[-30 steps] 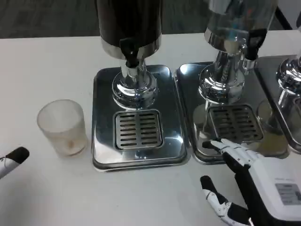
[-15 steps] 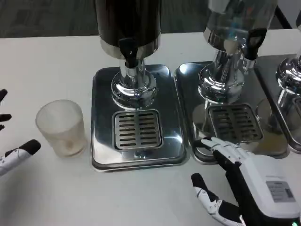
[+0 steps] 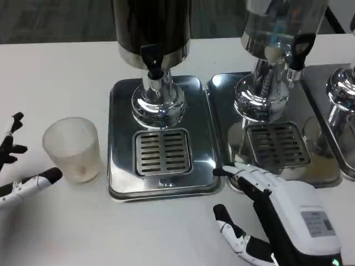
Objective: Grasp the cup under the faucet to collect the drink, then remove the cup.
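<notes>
- The cup (image 3: 73, 149) is standing upright on the white table (image 3: 55, 72), just left of the drip tray (image 3: 119, 138), not under the faucet (image 3: 152, 62) yet.
- The left hand (image 3: 19, 166) is sitting just beside the cup w/ fingers spread apart, gripping nothing (prob. getting ready to grab it).
- The right hand (image 3: 266, 213) is resting by the trays w/ fingers apart, also gripping nothing; it is likely waiting.
- The grille (image 3: 163, 152) is sitting below the faucet to catch drips.
- The right hand is wearing a small label (image 3: 316, 221), but the writing is too tiny to read.
</notes>
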You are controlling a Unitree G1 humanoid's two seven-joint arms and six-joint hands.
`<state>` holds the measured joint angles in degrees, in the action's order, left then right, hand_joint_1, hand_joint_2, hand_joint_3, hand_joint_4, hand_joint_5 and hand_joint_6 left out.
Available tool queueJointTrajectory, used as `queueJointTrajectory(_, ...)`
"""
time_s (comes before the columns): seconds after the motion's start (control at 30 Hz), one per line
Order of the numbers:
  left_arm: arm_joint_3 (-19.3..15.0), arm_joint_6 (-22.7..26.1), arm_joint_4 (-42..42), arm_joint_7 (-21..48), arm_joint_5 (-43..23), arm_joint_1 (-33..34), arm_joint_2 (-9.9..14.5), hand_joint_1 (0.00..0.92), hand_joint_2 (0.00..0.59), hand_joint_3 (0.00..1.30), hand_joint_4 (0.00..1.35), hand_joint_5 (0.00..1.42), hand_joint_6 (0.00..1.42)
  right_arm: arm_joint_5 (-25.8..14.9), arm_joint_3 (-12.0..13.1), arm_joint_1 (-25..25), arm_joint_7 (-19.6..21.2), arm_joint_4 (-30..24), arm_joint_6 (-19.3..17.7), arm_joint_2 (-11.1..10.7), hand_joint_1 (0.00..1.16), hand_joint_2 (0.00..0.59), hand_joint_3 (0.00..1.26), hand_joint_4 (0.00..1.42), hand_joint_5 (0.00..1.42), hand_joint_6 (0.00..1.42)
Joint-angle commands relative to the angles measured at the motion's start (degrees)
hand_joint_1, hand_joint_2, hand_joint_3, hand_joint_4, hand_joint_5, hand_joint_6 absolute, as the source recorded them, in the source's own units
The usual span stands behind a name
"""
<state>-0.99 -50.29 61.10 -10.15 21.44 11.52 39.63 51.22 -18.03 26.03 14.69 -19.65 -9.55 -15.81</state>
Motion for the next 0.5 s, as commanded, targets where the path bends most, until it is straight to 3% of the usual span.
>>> queueJointTrajectory(0.03,1.6,1.6,1.9,0.3,0.5,2.0,0.2,0.181,0.0,0.0,0.05,0.27,0.33,-0.5,-0.2,-0.3,-0.3,-0.1,-0.1,0.1,0.52,0.423,0.32,0.23,0.24,0.28)
queueJointTrajectory(0.5,6.5,2.4,6.1,1.6,1.5,7.9,-0.6,0.184,0.001,0.0,0.07,0.28,0.36,-0.5,-1.0,-0.1,-0.5,-0.2,0.1,0.4,0.51,0.417,0.33,0.23,0.24,0.3)
